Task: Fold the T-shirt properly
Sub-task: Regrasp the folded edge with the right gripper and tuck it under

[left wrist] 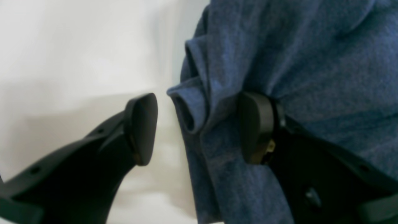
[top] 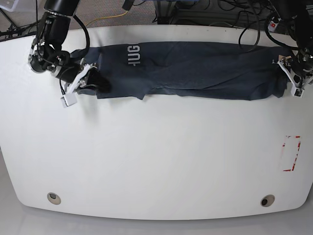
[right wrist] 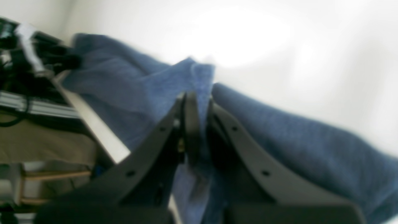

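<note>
The dark slate-blue T-shirt lies stretched in a long band across the far side of the white table, its white lettering near the left end. At that left end my right gripper is shut on the cloth; the right wrist view shows the T-shirt pinched between the closed fingers of the right gripper. My left gripper sits at the shirt's right end. In the left wrist view the left gripper is open, with a bunched fold of the T-shirt between its fingers, resting against the right pad.
A red-and-white tape mark lies near the table's right edge. Two round holes sit by the front edge. Cables and frame parts run behind the table's back edge.
</note>
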You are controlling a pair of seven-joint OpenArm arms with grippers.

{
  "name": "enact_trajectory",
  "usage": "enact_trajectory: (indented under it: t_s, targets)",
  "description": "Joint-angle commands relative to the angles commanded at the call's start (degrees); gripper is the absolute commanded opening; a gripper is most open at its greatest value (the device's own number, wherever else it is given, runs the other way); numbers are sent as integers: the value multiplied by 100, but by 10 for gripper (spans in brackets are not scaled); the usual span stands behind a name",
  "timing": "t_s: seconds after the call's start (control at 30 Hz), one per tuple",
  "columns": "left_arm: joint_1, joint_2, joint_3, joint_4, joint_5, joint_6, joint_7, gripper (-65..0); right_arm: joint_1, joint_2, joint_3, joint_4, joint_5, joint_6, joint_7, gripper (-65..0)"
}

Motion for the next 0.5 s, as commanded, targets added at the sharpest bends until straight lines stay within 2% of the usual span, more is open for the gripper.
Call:
enact_trajectory:
  t_s: [0.1,0.27,0.37,0.5]
  targets:
    - [35,0,0,-88,0,0,-176,-271,-167,18,44,105,-26,0,0,-650]
    - [44,-9,-9,-88,0,0,-202,-271,-246,167,44,70,-70,-53,26,-650]
    - [44,-9,-9,-88,0,0,-211,-271,-193,158,35,70,-422,-53,35,-640]
    - [44,-9,-9,-62,-26,0,-211,-271,-79,202,62,70,-1064,-53,44,-465]
